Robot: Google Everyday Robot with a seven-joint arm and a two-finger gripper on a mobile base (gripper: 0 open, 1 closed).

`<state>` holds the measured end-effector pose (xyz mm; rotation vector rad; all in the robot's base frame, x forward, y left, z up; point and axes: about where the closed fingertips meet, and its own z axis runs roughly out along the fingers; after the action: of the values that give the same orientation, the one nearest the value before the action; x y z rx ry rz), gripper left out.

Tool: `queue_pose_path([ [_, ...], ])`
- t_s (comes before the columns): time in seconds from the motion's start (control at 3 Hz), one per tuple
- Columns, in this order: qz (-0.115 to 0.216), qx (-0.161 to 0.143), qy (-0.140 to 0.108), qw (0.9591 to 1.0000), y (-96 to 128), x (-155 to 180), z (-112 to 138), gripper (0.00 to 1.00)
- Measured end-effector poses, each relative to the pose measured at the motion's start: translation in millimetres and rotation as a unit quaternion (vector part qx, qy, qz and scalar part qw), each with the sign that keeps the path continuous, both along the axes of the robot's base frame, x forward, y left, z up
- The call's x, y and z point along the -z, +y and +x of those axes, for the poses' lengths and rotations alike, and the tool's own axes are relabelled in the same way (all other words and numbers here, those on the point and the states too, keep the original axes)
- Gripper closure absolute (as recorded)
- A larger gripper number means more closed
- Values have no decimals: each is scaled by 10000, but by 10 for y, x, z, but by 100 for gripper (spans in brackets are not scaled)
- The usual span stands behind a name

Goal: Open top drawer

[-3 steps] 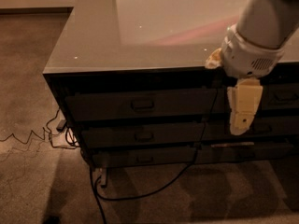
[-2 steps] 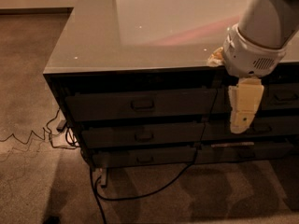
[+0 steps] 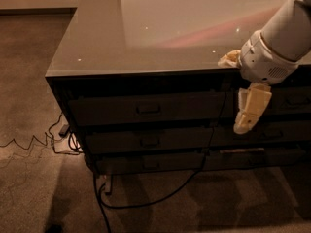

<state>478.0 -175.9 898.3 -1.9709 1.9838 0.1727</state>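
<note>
The top drawer [image 3: 112,109] is a wide dark front just under the cabinet's glossy top, with a small rectangular metal pull handle [image 3: 149,109] at its centre. It sits flush with the cabinet, closed. My gripper [image 3: 247,116] is pale yellow and hangs downward from the white wrist [image 3: 266,58]. It is to the right of the top drawer, about level with it, in front of the cabinet's right column. It is well clear of the handle and holds nothing that I can see.
Two more dark drawers [image 3: 146,142] lie below the top one, with further drawer fronts [image 3: 291,98] in the right column. A black cable [image 3: 160,198] hangs from the cabinet front and loops over the carpet. More cables and a plug [image 3: 63,130] lie at the left.
The gripper has barely shifted. The drawers look the same.
</note>
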Motion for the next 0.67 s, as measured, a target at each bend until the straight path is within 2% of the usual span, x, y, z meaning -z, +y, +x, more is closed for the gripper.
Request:
queue_pose_path([
  [0.33, 290, 75, -285, 9991, 42, 140, 328, 0],
  [0.67, 329, 126, -418, 9985, 116, 322, 567, 0],
])
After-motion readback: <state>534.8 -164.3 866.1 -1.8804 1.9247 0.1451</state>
